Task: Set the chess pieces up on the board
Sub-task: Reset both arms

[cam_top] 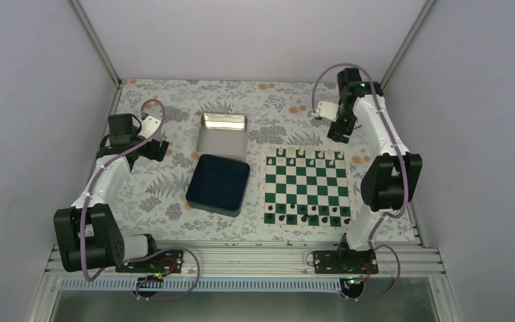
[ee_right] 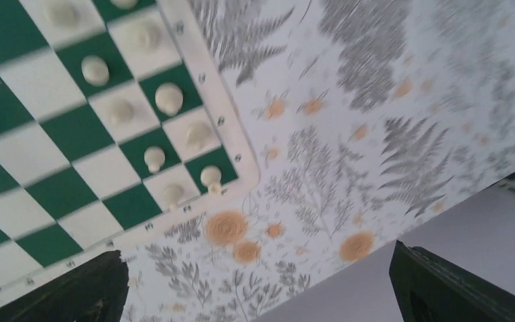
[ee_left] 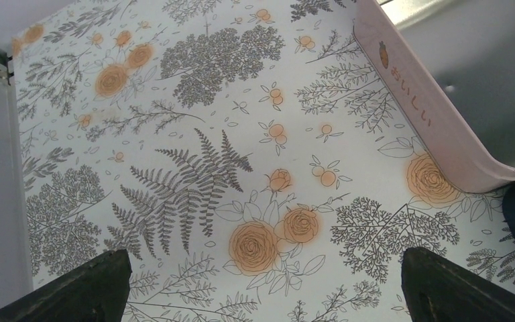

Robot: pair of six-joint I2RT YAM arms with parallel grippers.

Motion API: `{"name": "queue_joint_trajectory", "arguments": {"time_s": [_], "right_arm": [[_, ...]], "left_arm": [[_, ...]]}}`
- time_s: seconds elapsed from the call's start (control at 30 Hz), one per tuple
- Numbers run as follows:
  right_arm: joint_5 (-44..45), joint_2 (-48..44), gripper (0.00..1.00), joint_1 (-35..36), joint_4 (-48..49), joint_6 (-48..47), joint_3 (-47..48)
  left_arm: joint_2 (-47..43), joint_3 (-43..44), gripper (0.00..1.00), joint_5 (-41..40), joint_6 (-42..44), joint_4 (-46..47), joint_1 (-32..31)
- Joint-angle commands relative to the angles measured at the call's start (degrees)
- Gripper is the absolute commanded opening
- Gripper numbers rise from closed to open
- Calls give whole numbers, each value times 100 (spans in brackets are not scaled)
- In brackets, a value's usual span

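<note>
R gripper (ee_right: pixel 258 288) hangs w/ fingers spread wide, nothing between them, just off the far-right corner of the chessboard (ee_right: pixel 80 131), where the white chess pieces (ee_right: pixel 169 98) stand packed in two rows. L gripper (ee_left: pixel 261 288) is likewise spread and empty over the floral cloth (ee_left: pixel 174 100) beside the metal tin (ee_left: pixel 409 100). Main risk, as I judge it: a low pass of the R fingers over that corner clips one piece and topples its neighbours, since gaps are tight and the blurred R wrist view gives me poor clearance info.
</note>
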Motion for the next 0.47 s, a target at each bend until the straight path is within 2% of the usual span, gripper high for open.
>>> {"name": "queue_joint_trajectory", "arguments": {"time_s": [0.0, 0.17, 0.37, 0.43], "right_arm": [[-1440, -419, 100, -61, -182, 769, 331], [-1314, -764, 100, -77, 1197, 1558, -151], [-1291, -825, 100, -89, 985, 1197, -360], [-1220, -839, 100, -93, 1303, 1379, -289]], "left_arm": [[-74, 164, 100, 117, 7, 50, 32], [-60, 120, 100, 128, 12, 108, 32], [-70, 126, 100, 79, 20, 98, 32], [-76, 101, 100, 57, 20, 116, 32]]}}
